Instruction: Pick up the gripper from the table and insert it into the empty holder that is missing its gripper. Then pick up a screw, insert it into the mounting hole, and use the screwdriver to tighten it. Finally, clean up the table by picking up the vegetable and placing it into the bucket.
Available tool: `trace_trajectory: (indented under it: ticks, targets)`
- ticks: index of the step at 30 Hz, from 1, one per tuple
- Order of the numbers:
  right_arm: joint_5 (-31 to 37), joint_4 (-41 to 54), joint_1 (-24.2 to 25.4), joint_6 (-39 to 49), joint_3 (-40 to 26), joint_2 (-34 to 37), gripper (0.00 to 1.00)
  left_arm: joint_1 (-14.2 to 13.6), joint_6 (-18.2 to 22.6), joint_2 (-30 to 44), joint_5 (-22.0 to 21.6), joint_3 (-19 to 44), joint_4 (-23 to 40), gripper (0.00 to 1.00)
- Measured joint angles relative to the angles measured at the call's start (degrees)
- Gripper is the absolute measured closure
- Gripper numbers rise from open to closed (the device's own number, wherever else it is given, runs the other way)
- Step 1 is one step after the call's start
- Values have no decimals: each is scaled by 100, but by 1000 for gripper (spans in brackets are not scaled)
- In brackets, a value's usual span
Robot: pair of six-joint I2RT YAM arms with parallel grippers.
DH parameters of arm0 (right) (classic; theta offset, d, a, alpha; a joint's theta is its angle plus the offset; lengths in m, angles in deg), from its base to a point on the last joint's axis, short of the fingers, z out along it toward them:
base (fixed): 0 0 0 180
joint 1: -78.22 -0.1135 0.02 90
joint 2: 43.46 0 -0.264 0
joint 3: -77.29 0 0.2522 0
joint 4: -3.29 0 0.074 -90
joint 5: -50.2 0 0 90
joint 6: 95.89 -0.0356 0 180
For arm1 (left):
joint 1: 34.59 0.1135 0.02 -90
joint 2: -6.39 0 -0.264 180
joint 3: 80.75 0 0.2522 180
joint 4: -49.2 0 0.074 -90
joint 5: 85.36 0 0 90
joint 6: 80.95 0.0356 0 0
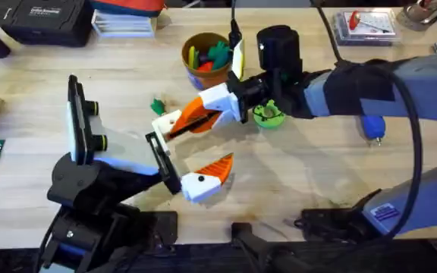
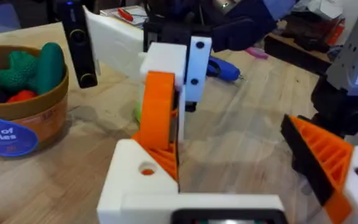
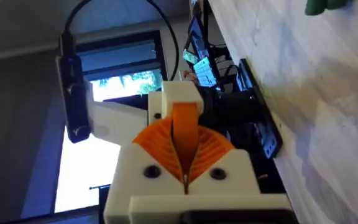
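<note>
- Pale wood surface [image 1: 332, 174]; a window with trees shows in the right wrist view.
- Bucket [image 1: 203, 72] label reads partly "of ...ggies".
- Right gripper [image 1: 192, 119] pinches orange gripper [image 1: 196, 114] at centre, beside the holder [image 1: 169, 121].
- Left gripper [image 1: 190, 163] spread.

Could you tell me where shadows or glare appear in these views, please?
Overhead: soft shadows on the table under the right gripper. Left wrist: the bucket casts a shadow beside itself. Right wrist: a bright window glares behind.
</note>
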Motion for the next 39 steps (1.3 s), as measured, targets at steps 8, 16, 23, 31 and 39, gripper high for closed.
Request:
trace_trajectory:
  ticks: [8, 16, 23, 31, 39]
  targets:
    - [494, -322, -138, -81, 0, -22, 996, 69, -13, 4, -228, 0, -9, 14]
    - [567, -339, -153, -73, 0, -22, 996, 72, -37, 4, -269, 0, -9, 14]
    - [547, -339, -153, 54, 0, -22, 990, 72, -35, 4, -269, 0, -9, 14]
    - [653, -317, -188, 76, 0, -22, 782, 70, -2, 4, -241, 0, -12, 14]
    - [724, -328, -267, 96, 2, -22, 542, 70, 117, 0, -265, 0, -24, 14]
